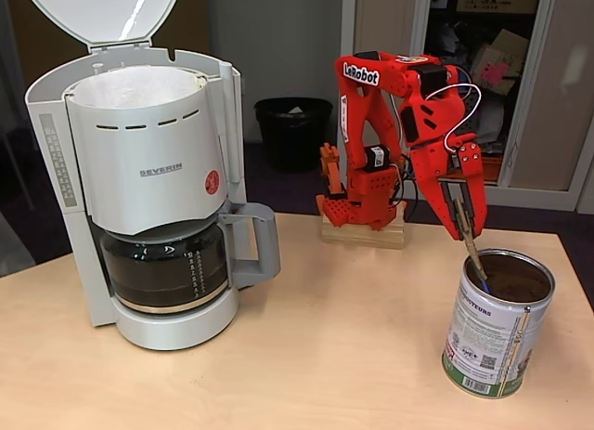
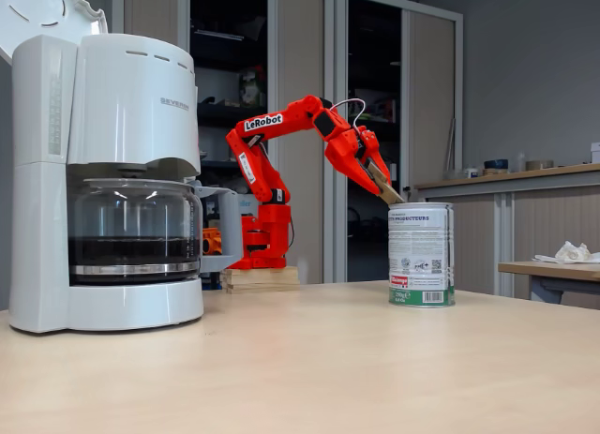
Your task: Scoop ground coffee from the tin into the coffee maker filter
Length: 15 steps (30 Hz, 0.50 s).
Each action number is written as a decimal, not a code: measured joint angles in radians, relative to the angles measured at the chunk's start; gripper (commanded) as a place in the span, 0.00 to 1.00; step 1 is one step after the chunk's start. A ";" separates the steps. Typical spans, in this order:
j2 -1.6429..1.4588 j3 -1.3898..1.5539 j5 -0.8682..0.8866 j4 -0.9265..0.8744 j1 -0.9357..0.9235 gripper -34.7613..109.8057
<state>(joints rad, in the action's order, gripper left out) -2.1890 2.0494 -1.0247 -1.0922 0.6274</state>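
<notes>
The silver tin [image 1: 492, 342] with its white and green label stands at the table's right, open, with dark brown coffee [image 1: 515, 280] inside. My red gripper [image 1: 461, 228] hangs just above its left rim, shut on the handle of a thin spoon [image 1: 471, 249] whose tip dips into the coffee. From the side, the gripper [image 2: 386, 192] slants down to the top of the tin [image 2: 422, 256]. The white paper filter [image 1: 137, 84] lines the open top basket of the white Severin coffee maker [image 1: 148, 170] at the left, far from the gripper.
The maker's hinged lid [image 1: 102, 12] stands open above the basket. A glass carafe [image 1: 167, 267] with dark liquid sits under it. My arm's base rests on a wooden block [image 1: 364, 233] at the table's back edge. Bare tabletop [image 1: 343, 328] lies between maker and tin.
</notes>
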 measured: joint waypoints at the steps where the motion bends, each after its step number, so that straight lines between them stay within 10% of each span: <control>1: 0.003 -0.005 0.000 -0.005 0.005 0.24; 15: 0.075 -0.063 0.000 -0.035 0.057 0.24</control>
<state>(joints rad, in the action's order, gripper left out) -2.1138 1.9865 -1.0247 -1.1275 0.6842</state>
